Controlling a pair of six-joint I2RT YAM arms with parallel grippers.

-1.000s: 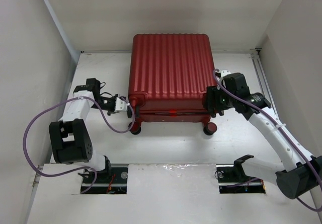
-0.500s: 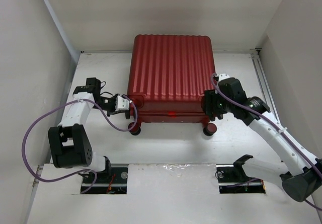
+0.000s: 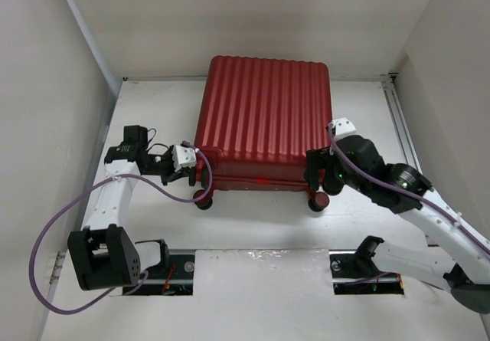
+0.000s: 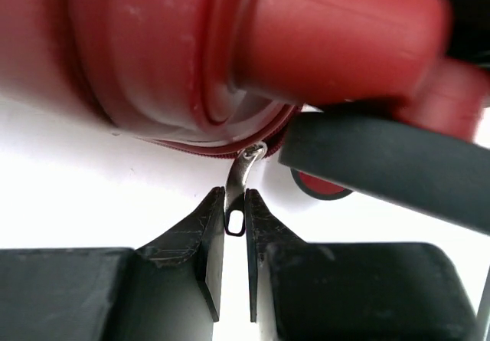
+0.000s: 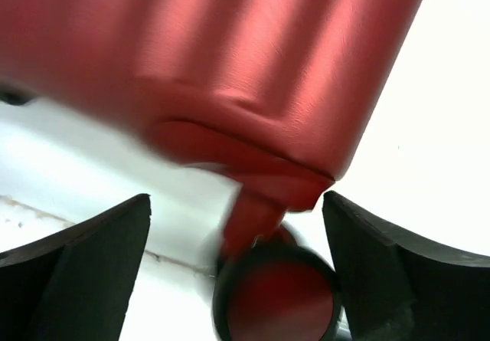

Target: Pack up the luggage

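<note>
The luggage [image 3: 264,119] lies closed and flat on the table [image 3: 153,103], mid-table toward the far wall, its wheeled end facing my 2 bases. My left gripper [image 4: 234,220] is clenched on the zipper pull [image 4: 239,176] at the near-left corner. My right gripper [image 5: 236,203] stands released at the near-right corner, 1 finger on each side of a wheel [image 5: 277,299], grasping nothing.

The luggage [image 3: 264,111] has a ribbed, satin-sheen hard shell, a shiny metal zipper pull [image 4: 239,186] and a seemingly matt plastic wheel [image 5: 279,295].
</note>
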